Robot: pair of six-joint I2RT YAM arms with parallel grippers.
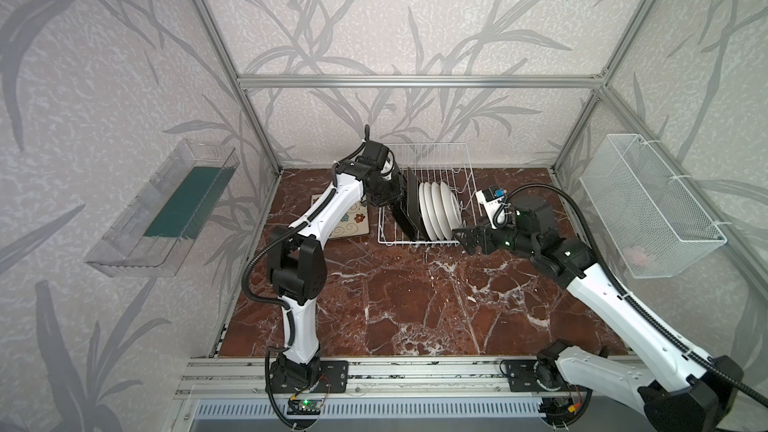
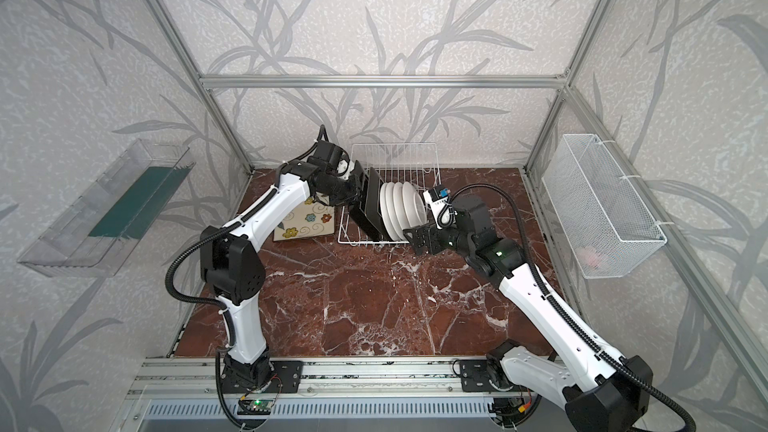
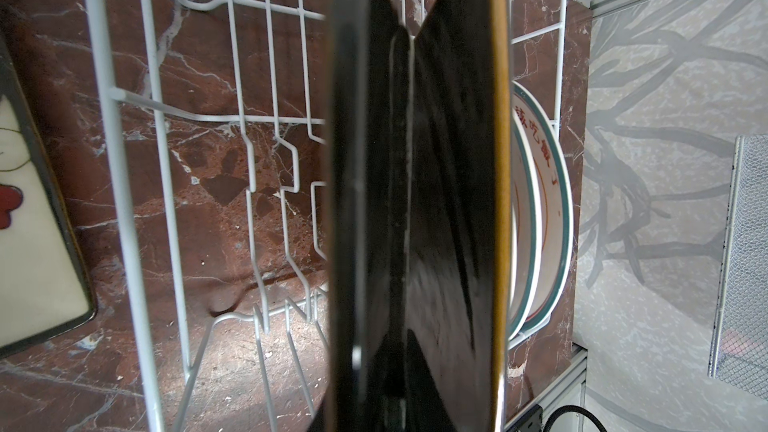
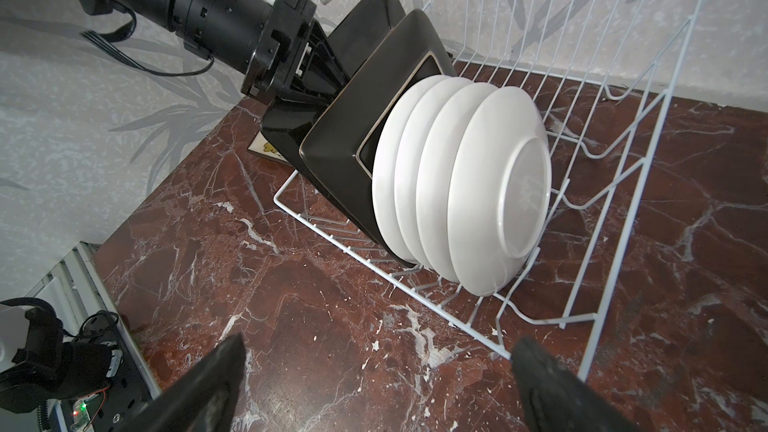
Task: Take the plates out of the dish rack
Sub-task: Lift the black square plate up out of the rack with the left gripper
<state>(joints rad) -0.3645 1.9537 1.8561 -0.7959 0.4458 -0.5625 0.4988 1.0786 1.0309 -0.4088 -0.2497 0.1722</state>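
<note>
Nearest the arm bases, the red-brown marble table (image 1: 415, 305) is shown carrying the whole scene. Next, the right gripper (image 1: 460, 238) is seen at the front right corner of the dish rack (image 1: 424, 143), just beside its front rail, with its jaws spread wide and nothing held between them. Within the rack, four round white plates (image 1: 440, 209) are stood on edge in a close row, backs turned to the right, and black-backed square plates (image 4: 345, 147) are stood against their left. The leftmost square plate (image 4: 365, 14) is tilted away from its neighbours and is clamped at its rim by the left gripper (image 4: 322, 70), whose jaws are drawn nearly together on it. On the table just left of the rack, a flowered plate (image 2: 305, 222) is laid flat, face up, partly hidden by the left arm. The rack is set near the back wall.
</note>
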